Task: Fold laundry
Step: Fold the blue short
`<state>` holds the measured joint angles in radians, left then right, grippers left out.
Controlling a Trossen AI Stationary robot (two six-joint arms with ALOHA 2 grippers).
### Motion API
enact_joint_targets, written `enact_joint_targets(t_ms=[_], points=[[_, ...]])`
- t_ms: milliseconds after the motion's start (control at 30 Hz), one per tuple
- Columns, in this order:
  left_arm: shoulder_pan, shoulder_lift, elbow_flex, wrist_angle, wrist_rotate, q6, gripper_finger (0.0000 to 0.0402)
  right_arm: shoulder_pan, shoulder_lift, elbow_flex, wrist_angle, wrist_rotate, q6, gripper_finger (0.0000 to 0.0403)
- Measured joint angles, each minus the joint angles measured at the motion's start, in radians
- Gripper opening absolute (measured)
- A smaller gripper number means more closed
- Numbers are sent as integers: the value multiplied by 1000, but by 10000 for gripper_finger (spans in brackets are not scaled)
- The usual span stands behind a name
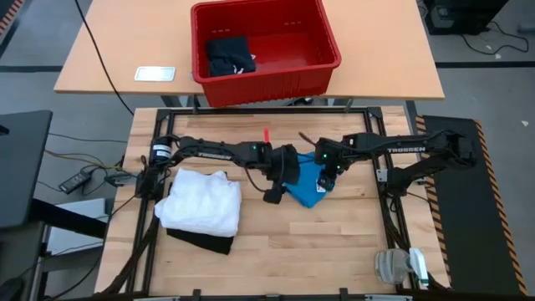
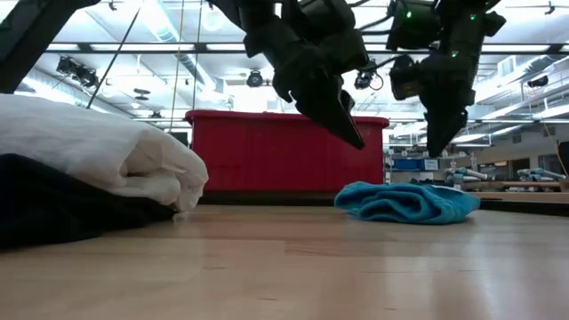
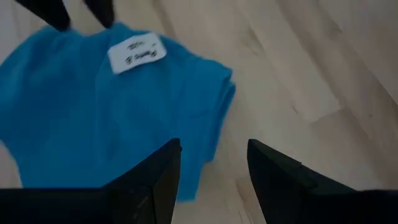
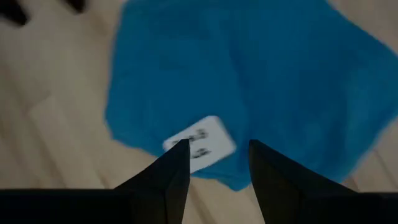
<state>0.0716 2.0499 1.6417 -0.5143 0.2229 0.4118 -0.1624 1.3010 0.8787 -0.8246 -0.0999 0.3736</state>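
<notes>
Your left gripper (image 3: 211, 171) hangs above the table with its fingers parted and nothing between them, poised over the near edge of the small blue garment (image 1: 305, 186); your right gripper (image 4: 214, 165) hovers over the same cloth from the other side, also parted and empty, right above the white label (image 4: 200, 144). The low view shows both sets of fingertips clear of the fabric, so neither has a hold yet. The blue piece lies loosely bunched at the middle of the table (image 1: 334, 251), so I would judge the step in hand to be taking it by two edges and spreading it flat before folding. Come down on opposite corners rather than the bunched middle, and pinch a single layer. The folded white T-shirt (image 1: 201, 203) rests on a black garment (image 1: 205, 242) well to the left; keep your left arm from dragging across that stack. Another dark garment (image 1: 230, 54) waits in the red basket (image 1: 322, 67).
</notes>
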Motion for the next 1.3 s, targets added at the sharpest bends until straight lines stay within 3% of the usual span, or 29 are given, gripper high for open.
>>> enact_joint_targets(t_ms=[133, 233, 333, 467, 800, 1000, 1100, 1300], points=[[-6, 13, 1, 55, 3, 30, 188, 114, 11, 0, 55, 7, -72, 167], [-15, 34, 1, 79, -1, 25, 188, 198, 28, -1, 127, 69, -113, 167], [-18, 41, 0, 17, -65, -105, 188, 255, 39, -24, 222, 143, -148, 167], [-7, 11, -1, -121, -90, -225, 182, 293, 52, -99, 347, 158, -131, 167], [2, -87, 1, -244, -99, -270, 161, 374, 121, -316, 674, 182, -176, 168], [-2, -133, 0, -307, -109, -289, 160, 380, 243, -343, 777, 242, -165, 171], [-4, -146, 1, -298, -122, -290, 160, 380, 274, -342, 816, 251, -114, 146], [-4, -148, 1, -303, -124, -289, 160, 361, 189, -335, 791, 204, 71, 22]])
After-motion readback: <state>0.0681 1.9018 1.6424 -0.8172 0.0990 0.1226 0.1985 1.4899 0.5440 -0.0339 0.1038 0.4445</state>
